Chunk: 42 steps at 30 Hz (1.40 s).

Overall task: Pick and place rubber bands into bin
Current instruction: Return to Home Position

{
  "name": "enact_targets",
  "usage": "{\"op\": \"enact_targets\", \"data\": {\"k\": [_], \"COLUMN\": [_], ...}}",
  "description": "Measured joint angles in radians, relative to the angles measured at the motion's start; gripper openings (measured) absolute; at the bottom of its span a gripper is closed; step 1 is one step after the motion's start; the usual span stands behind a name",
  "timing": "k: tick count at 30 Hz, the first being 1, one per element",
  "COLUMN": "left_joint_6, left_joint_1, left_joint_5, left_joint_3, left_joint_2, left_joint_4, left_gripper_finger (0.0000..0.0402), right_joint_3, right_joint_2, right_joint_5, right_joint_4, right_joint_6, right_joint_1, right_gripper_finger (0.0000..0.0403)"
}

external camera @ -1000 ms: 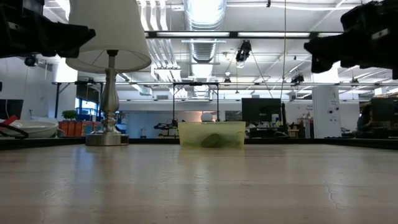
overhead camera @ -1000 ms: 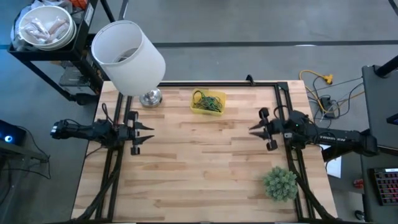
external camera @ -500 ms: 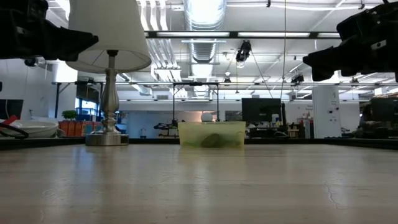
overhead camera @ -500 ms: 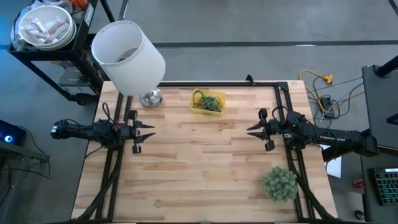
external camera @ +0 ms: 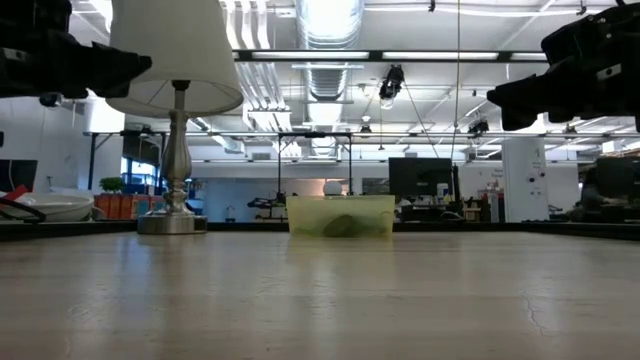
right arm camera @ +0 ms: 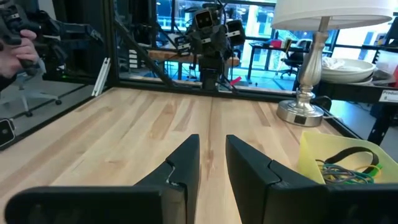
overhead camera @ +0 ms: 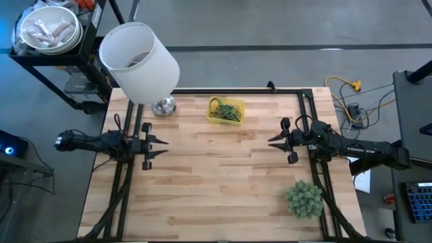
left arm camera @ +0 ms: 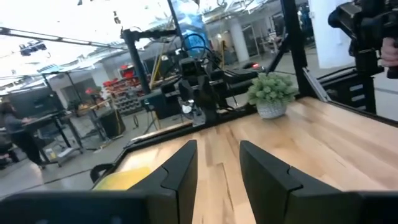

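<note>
The bin (overhead camera: 235, 119) is a small translucent yellow tray standing flat near the middle of the table's far edge; it also shows in the low view (external camera: 340, 207) and the right wrist view (right arm camera: 309, 151). The rubber bands (overhead camera: 221, 108) lie in a tangle of green, black and tan loops inside it (right arm camera: 348, 167). My left gripper (overhead camera: 162, 146) hovers open above the table's left side, pointing right (left arm camera: 217, 168). My right gripper (overhead camera: 271, 142) hovers open above the right side, pointing left (right arm camera: 213, 163). Both are well clear of the bin.
A lamp with a big white shade (overhead camera: 138, 59) and a silver base (overhead camera: 163, 106) stands at the far left corner. A small green plant (overhead camera: 304, 199) sits near the right near corner. A person's hand (right arm camera: 18, 53) shows beyond the table's near side.
My right gripper has edged slightly toward the table's left and dipped a little, then held still. The bin and the rubber bands have not moved.
</note>
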Motion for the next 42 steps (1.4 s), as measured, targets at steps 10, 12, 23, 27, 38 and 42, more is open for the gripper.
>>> {"op": "enact_targets", "data": {"k": [10,12,23,27,38,42], "left_joint_6": [0.033,0.045,0.018,-0.008,-0.001,0.025], "left_joint_1": [0.066,0.068,0.077,0.077,0.076,0.076], "left_joint_5": [0.072,0.071,0.018,0.01,-0.006,-0.011], "left_joint_3": [-0.001,-0.009,-0.023,-0.023,-0.024,-0.025], "left_joint_2": [0.001,0.005,0.013,0.026,0.118,0.132], "left_joint_4": [-0.041,-0.04,-0.022,-0.022,-0.018,0.007], "left_gripper_finger": [0.0105,0.0105,0.0105,0.0105,0.0105,0.0105], "right_joint_3": [0.0,0.0,0.0,0.0,0.0,0.0], "right_joint_2": [0.0,0.0,0.0,0.0,0.0,-0.002], "right_joint_5": [0.0,0.0,0.0,0.0,-0.002,-0.045], "right_joint_4": [0.001,0.0,0.0,0.0,-0.024,-0.017], "right_joint_6": [-0.008,-0.01,0.012,0.012,-0.007,-0.064], "right_joint_1": [0.0,0.0,0.0,0.0,0.0,0.0], "right_gripper_finger": [0.0073,0.0073,0.0073,0.0073,0.0073,0.0073]}}
